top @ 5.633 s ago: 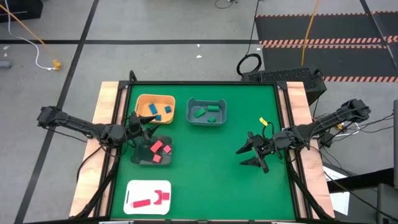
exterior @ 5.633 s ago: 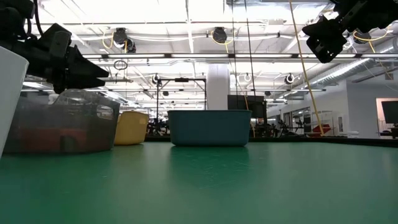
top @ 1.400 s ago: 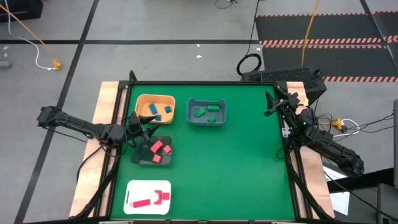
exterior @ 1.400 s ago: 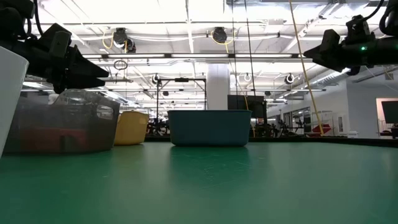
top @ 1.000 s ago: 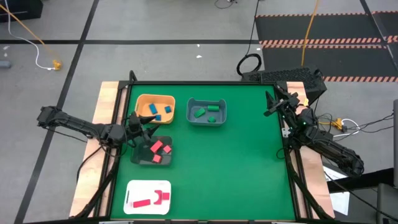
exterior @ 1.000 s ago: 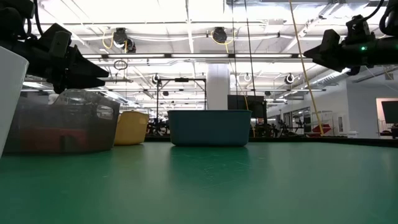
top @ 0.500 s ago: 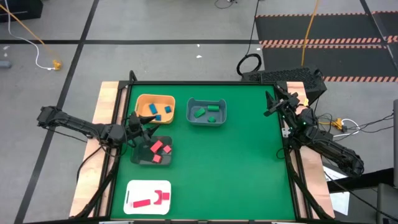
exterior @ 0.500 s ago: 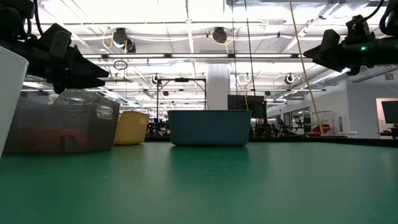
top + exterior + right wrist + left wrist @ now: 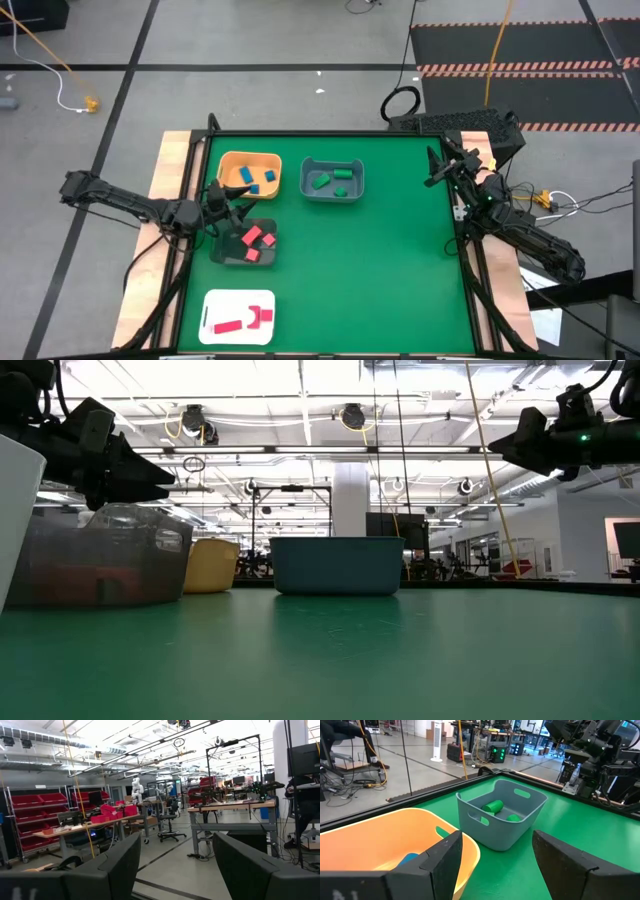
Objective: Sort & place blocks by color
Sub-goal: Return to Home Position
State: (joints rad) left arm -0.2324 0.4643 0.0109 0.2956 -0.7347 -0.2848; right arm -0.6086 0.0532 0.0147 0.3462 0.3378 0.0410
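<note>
We log the right gripper [image 9: 432,172], fingers apart, withdrawn from centre to the far right edge, left gripper [image 9: 238,213] spread over the dark bin [image 9: 220,258]; blocks [image 9: 252,237] lie binned by colour, sorting seemingly done.

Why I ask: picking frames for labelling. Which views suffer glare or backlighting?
Low view: ceiling lamps flare, left gripper a silhouette. Right wrist view: same glare, right gripper dark. High view: even light, blocks readable. Left wrist view: even too.
</note>
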